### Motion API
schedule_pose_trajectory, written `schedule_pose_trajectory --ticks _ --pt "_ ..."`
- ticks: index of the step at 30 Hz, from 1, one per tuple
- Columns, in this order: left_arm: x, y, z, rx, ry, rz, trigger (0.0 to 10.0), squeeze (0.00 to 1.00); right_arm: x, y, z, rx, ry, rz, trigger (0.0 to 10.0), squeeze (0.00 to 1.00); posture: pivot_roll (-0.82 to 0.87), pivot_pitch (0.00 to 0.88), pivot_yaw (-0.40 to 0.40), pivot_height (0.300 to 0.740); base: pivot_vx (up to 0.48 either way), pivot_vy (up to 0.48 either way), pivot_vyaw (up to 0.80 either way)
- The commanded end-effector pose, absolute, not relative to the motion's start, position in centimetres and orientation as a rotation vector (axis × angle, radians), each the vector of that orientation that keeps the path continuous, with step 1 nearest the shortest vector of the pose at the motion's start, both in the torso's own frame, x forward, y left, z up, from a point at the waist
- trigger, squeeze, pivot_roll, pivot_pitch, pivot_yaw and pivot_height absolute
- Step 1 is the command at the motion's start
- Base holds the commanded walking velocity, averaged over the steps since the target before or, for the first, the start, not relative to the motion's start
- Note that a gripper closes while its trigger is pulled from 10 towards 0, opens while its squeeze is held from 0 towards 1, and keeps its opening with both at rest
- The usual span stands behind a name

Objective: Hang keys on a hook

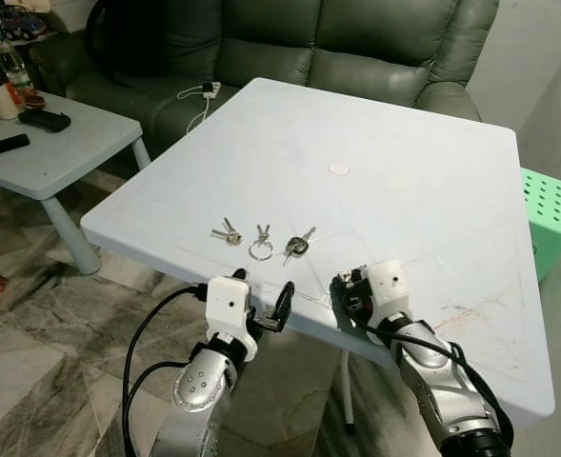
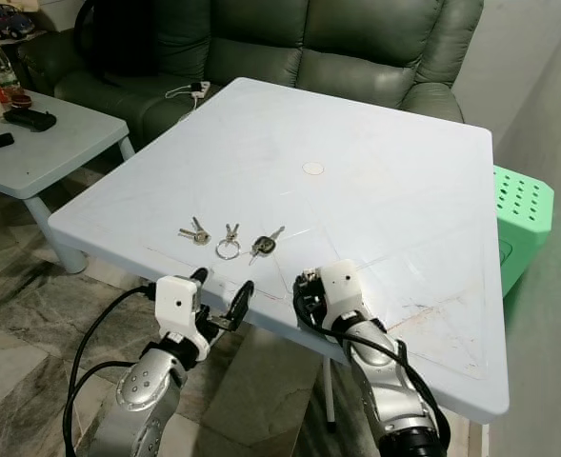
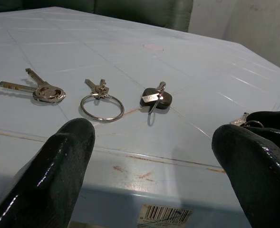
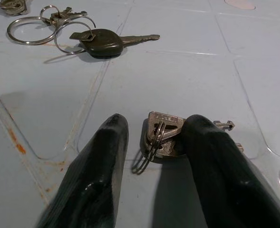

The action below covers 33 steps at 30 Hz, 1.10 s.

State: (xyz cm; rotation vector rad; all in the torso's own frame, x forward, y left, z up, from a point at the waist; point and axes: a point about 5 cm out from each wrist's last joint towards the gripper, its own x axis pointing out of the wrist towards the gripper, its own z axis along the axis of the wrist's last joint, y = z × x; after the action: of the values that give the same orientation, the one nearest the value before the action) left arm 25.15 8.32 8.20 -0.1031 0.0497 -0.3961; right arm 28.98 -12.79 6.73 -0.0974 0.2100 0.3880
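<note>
We are standing at the near edge of a pale blue plastic table point(image 1: 385, 162), looking down with both arms raised to it. Three key sets are lying in a row near that edge: a pair of silver keys point(image 1: 227, 234) on our left, a large split ring with small keys point(image 1: 261, 244) in the middle, and a black-headed key point(image 1: 297, 245) on the right, each just apart from the next.

Our right gripper point(image 4: 151, 137) is resting on the tabletop, near the edge and to the right of that row. Its two black fingers point(image 4: 99, 166) are standing either side of a fourth bunch of silver keys point(image 4: 162, 137), which is lying on the table. One finger is touching the bunch; the other is standing just off it, so the claw is partly spread around the keys rather than pinching them.

Our left gripper point(image 1: 261, 297) is hovering just off the table's near edge, in front of the split ring. Its fingers are spread wide and holding nothing.

A small round disc point(image 1: 338, 169) is sitting at the middle of the table. Beyond the far edge a dark green sofa point(image 1: 356, 43) is standing, with a white charger and cable point(image 1: 202, 95) on its seat. A low table point(image 1: 51, 152) on the left is carrying a remote point(image 1: 4, 145) and a bottle point(image 1: 13, 62). A green perforated stool point(image 1: 550, 209) is showing on the right.
</note>
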Motion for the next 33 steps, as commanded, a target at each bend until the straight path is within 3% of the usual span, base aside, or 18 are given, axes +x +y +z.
schedule_pose_trajectory --ticks 1,2,3,4,5,6,7,23,24,26,28,30,32,33 --pt "25.2 8.0 8.4 -0.096 0.046 -0.409 10.0 0.00 28.8 -13.2 6.6 -0.098 0.204 0.387 5.0 0.00 -0.03 0.012 -0.068 0.740 0.000 0.000 0.00" --pt "25.2 8.0 8.4 -0.094 0.045 -0.409 10.0 0.00 28.8 -13.3 6.6 -0.087 0.200 0.393 5.0 0.00 -0.03 0.012 -0.067 0.740 0.000 0.000 0.00" --pt "25.2 8.0 8.4 -0.099 0.046 -0.408 10.0 0.00 28.8 -13.4 6.7 -0.099 0.193 0.390 9.2 0.00 -0.03 0.012 -0.067 0.740 0.000 0.000 0.00" --pt "25.2 8.0 8.4 -0.102 0.046 -0.407 10.0 0.00 28.8 -13.4 6.7 -0.094 0.182 0.398 7.8 0.00 -0.03 0.013 -0.066 0.740 0.000 0.000 0.00" --pt "25.2 7.9 8.4 -0.100 0.046 -0.408 10.0 0.00 28.7 -13.4 6.9 -0.099 0.160 0.414 1.2 0.00 -0.03 0.013 -0.066 0.740 0.000 0.000 0.00" --pt "25.2 7.9 8.4 -0.097 0.045 -0.409 10.0 0.00 28.7 -13.4 6.9 -0.101 0.145 0.425 1.2 0.00 -0.03 0.013 -0.066 0.740 0.000 0.000 0.00" --pt "25.2 7.9 8.4 -0.099 0.047 -0.409 10.0 0.00 28.7 -13.4 6.8 -0.122 0.147 0.425 10.0 0.00 -0.03 0.013 -0.066 0.740 0.000 0.000 0.00" --pt "25.2 7.9 8.4 -0.101 0.051 -0.410 10.0 0.00 28.4 -13.7 6.3 -0.132 0.159 0.435 10.0 0.00 -0.03 0.033 -0.062 0.740 0.000 0.000 0.00" --pt "25.2 8.0 8.4 -0.103 0.051 -0.410 10.0 0.00 28.3 -13.7 6.3 -0.115 0.156 0.437 8.8 0.00 -0.03 0.038 -0.061 0.740 0.000 0.000 0.00" --pt "25.1 7.9 8.4 -0.103 0.052 -0.410 10.0 0.00 28.3 -13.9 6.3 -0.125 0.148 0.438 9.4 0.00 -0.03 0.039 -0.061 0.740 0.000 0.000 0.00" --pt "25.1 7.9 8.4 -0.102 0.053 -0.411 10.0 0.00 28.2 -14.1 6.2 -0.136 0.151 0.435 8.6 0.00 -0.03 0.039 -0.061 0.740 0.000 0.000 0.00" --pt "25.1 7.9 8.4 -0.102 0.052 -0.411 10.0 0.00 28.1 -14.3 6.0 -0.139 0.160 0.429 8.7 0.00 -0.03 0.039 -0.061 0.740 0.000 0.000 0.00" --pt "25.1 7.9 8.4 -0.102 0.053 -0.410 10.0 0.00 28.1 -14.4 6.0 -0.138 0.155 0.434 6.6 0.00 -0.03 0.041 -0.059 0.740 0.000 0.000 0.00" --pt "25.1 7.9 8.4 -0.102 0.053 -0.411 10.0 0.00 28.1 -14.5 6.0 -0.134 0.152 0.430 0.9 0.00 -0.03 0.039 -0.060 0.740 0.000 0.000 0.00"
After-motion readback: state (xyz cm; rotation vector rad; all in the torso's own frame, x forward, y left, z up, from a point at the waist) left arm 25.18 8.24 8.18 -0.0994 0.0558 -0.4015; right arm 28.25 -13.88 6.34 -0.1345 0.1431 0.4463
